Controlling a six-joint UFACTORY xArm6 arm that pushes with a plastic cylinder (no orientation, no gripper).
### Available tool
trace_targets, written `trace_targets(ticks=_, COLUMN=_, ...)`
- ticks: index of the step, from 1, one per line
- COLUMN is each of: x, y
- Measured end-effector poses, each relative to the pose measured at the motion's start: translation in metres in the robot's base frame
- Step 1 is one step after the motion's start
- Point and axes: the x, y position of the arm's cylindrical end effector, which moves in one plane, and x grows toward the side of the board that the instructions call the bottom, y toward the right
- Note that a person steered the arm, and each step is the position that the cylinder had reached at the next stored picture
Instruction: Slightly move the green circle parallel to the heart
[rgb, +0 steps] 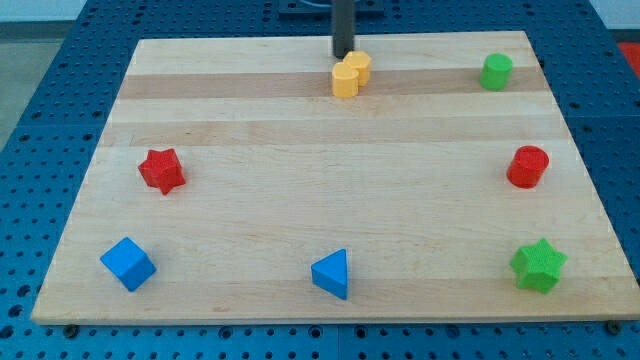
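The rod stands at the far edge of the bench (300, 120), its tip (343, 55) planted just behind the yellow heart (351, 74), touching it or very nearly so. There are no jaws on this arm to open or close, only that bare rod end. The green circle (495, 71) sits over at the far right, well apart from the tip and roughly level with the heart. Down the right side, the red cylinder (527, 166) holds the middle and the green star (538, 265) the near corner. On the left, the red star (161, 170) sits mid-bench, with the blue cube (128, 264) near left and the blue triangle (332, 273) near centre.
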Motion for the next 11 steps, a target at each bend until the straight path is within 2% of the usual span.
trace_targets(ticks=2, x=-0.015, y=0.125)
trace_targets(ticks=4, x=-0.015, y=0.277)
trace_targets(ticks=5, x=-0.007, y=0.310)
trace_targets(ticks=6, x=0.032, y=0.299)
trace_targets(ticks=11, x=0.036, y=0.232)
